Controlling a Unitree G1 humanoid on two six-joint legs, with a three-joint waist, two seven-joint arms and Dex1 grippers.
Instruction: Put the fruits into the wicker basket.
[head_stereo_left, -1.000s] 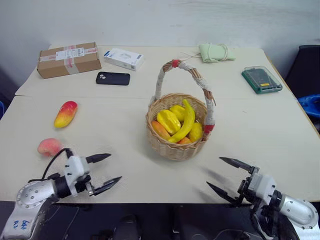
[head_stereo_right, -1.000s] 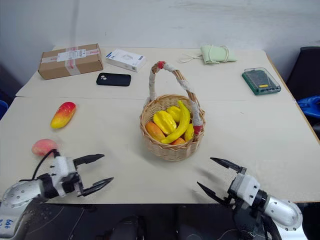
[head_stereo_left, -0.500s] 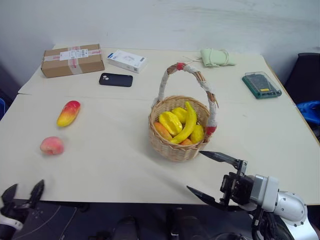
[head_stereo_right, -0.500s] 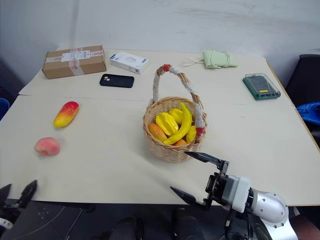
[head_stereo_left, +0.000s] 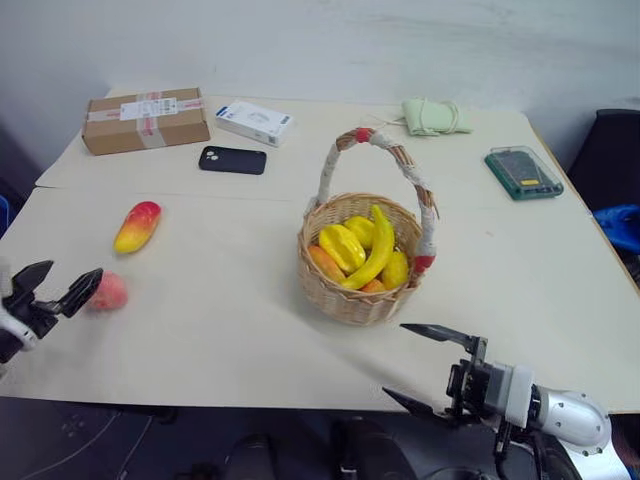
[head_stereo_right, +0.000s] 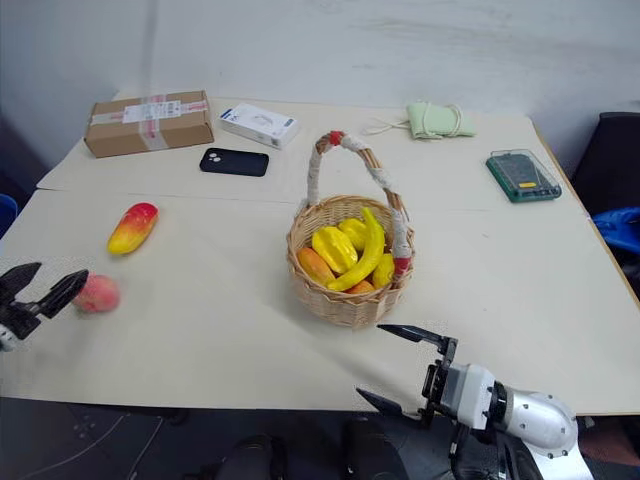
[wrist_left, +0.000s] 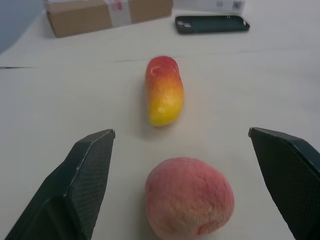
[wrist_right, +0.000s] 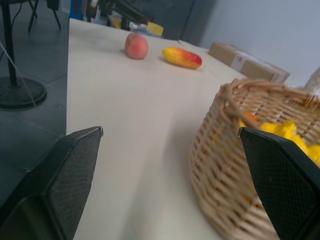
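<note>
While both fruits lie out on the table, the step in hand is judged to be the approach to the peach.

Peach: round, pink-red, set near the table's left front edge, untouched. It is framed between the fingers of the left gripper, whose jaws are spread wide and hold nothing.

Mango: oval, red shading to yellow-orange, lying just beyond the peach and apart from it, between the peach and a black phone.

Basket: woven wicker, mid-table, well apart from both fruits, already holding a banana and other yellow fruit. Its arched handle stands over the opening.

Right gripper: held at the front edge just before the basket, jaws wide, empty.

Also listed at the far side: a cardboard box, a white box, a green pouch, a green case.

Handling advice: the peach is best kept centred between the fingers as the gripper is advanced, so that both pads meet it at its widest part. Closing off-centre is likely to nudge a round fruit into rolling, possibly toward the near edge. Once it is gripped, it should be lifted clear of the rim and brought in beside the handle, not under its arch.
</note>
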